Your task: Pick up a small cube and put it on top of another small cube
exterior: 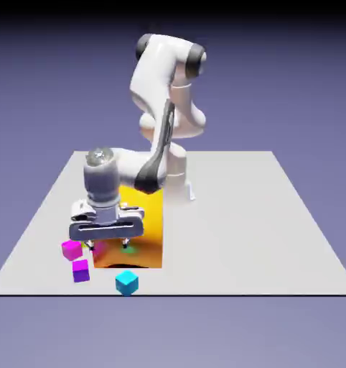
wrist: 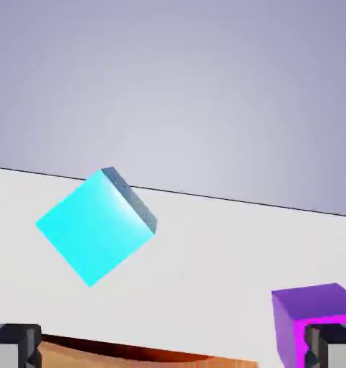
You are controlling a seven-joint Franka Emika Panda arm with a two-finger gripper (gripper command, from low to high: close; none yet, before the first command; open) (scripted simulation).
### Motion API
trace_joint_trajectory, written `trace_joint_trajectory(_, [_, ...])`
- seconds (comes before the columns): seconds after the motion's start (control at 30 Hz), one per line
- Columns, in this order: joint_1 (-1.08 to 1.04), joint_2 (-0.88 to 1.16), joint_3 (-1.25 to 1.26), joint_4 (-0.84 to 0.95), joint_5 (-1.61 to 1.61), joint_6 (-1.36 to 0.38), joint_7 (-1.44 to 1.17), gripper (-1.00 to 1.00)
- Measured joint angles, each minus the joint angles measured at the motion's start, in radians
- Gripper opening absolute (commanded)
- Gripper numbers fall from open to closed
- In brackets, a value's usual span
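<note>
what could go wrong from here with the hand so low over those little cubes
The hand hangs low by the orange arch-like piece, with nothing between its fingers. The purple cube sits close to the magenta cube, so a descent could knock either. The cyan cube lies near the table edge and might get pushed off.

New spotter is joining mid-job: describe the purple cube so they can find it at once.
Start at the big orange arch-like piece under the gripper. Three tiny cubes sit at its camera-side corner; the purple cube is the middle one, between the magenta cube and the cyan cube.
</note>
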Motion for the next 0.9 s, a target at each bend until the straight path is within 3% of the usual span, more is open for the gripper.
trace_joint_trajectory(0.37, [0.078,0.377,-0.220,0.266,0.080,-0.269,-0.228,0.00])
trace_joint_trajectory(0.5, [0.031,0.464,-0.156,0.223,0.136,-0.139,-0.252,0.00])
trace_joint_trajectory(0.53, [0.031,0.465,-0.156,0.223,0.136,-0.138,-0.252,-1.00])
trace_joint_trajectory(0.7, [0.078,0.378,-0.219,0.266,0.082,-0.269,-0.229,-1.00])
trace_joint_trajectory(0.9, [0.024,0.388,-0.384,0.201,0.321,-0.366,-0.077,-1.00])
